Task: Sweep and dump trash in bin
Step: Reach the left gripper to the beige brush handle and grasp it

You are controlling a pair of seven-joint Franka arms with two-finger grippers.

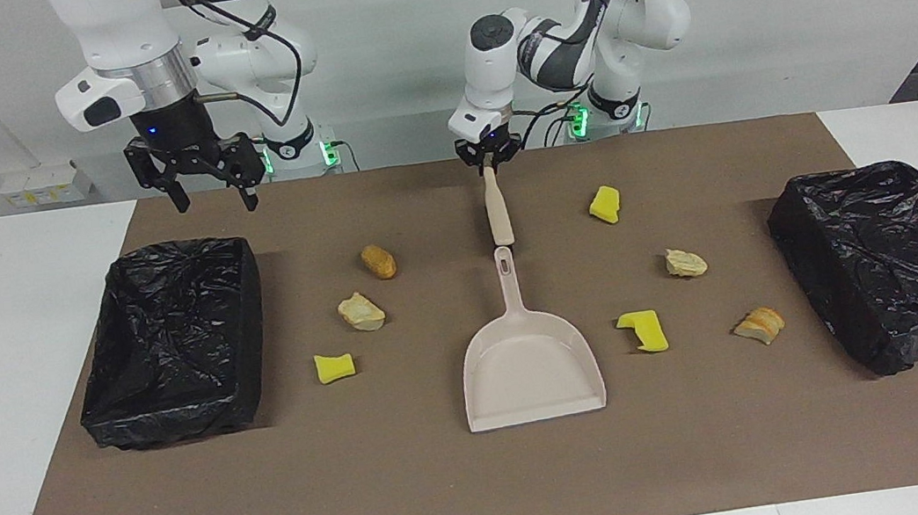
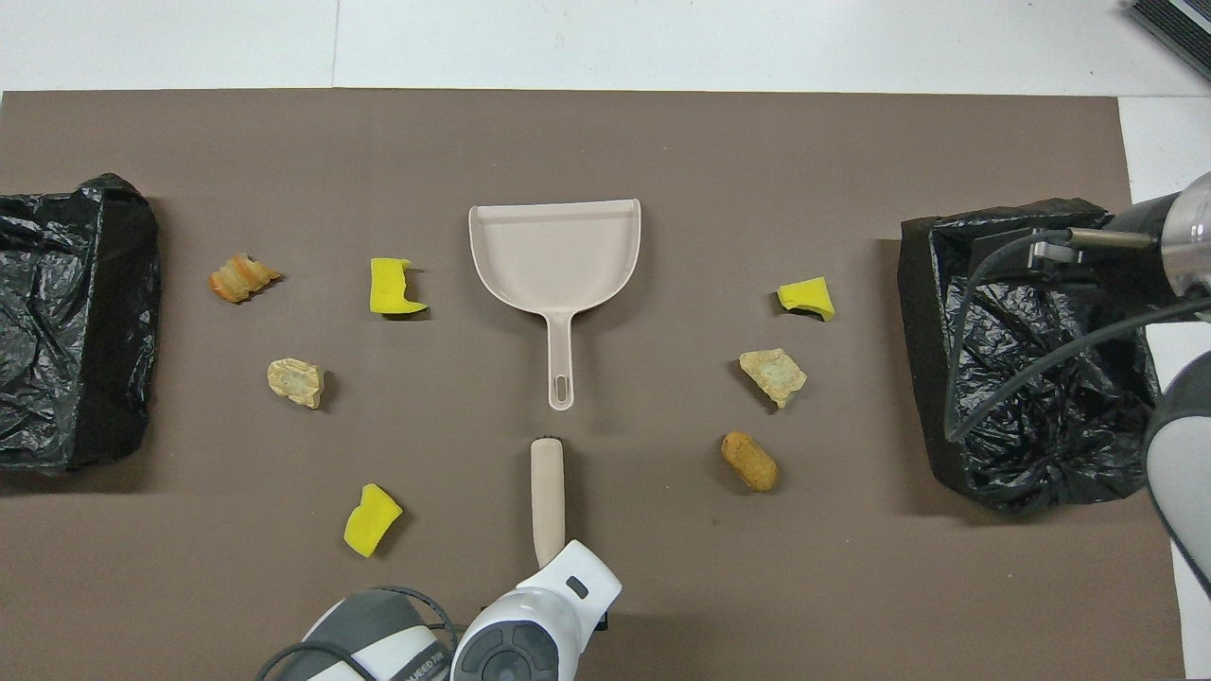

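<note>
Now I have the brush (image 1: 497,215) pinched by its thin end in my left hand (image 1: 488,158), fingers shut tight on it. My right hand (image 1: 205,184) waits up over the counter (image 1: 419,493) edge by one bin (image 1: 168,340), fingers wide apart and holding nothing.

I think this is the grab step, so no sweeping is done yet. Next I need to lift the brush a bit and bring its head down beside a scrap, then push that scrap into the dustpan (image 1: 529,363).

The brush is long and thin. It runs straight away from the robots, and its free end points at the dustpan handle, just short of it.

The trash (image 2: 749,461) is all on the mat (image 2: 662,615) in seven bits: three toward the right arm's end, four toward the left arm's end, with the dustpan between them. Another bin (image 1: 894,262) sits at the left arm's end.
</note>
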